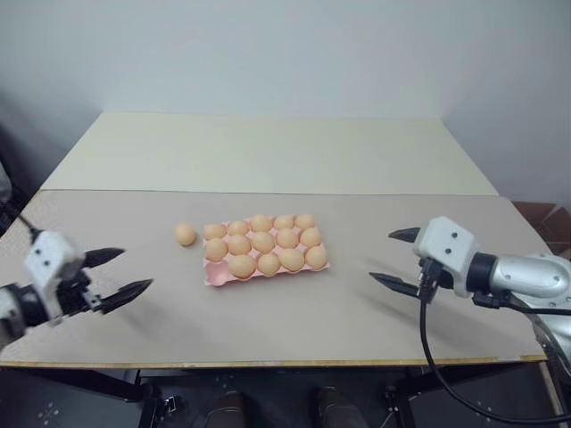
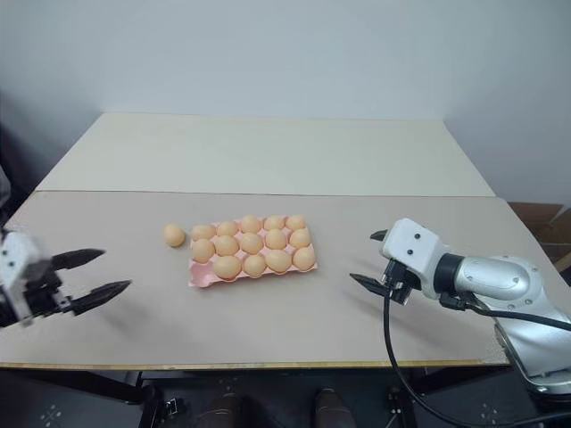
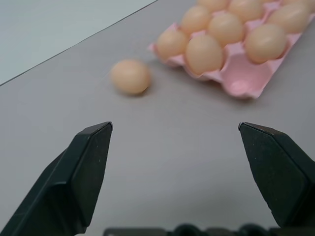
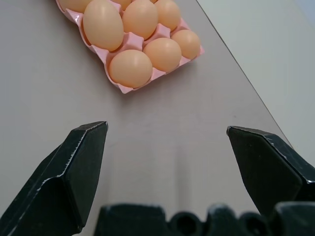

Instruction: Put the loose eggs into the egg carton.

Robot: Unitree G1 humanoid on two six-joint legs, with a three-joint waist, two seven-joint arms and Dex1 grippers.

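Flanking the work area, both end effectors hover empty above the pale grey-beige counter (image 1: 339,321), one on each side of the pink moulded egg carton (image 1: 217,276), which sits near the middle of the counter so that either arm can reach it. The left end effector (image 1: 120,274), black fingers spread wide with nothing between them, points toward the single loose light orange-brown egg (image 1: 185,234), which lies on the bare counter just beside the carton's far-left corner (near it, though whether it touches the rim cannot be told). The right end effector (image 1: 393,259) likewise stands fully open and empty, aimed at the carton's right end and well apart from it. Fourteen eggs appear seated in the carton; the near-left corner cup (image 3: 241,81) shows bare pink in the left wrist view, so it is probably the vacancy awaiting the last egg. Judged from this layout, the task is nearly complete, and the left arm is the better placed to collect the remaining egg.
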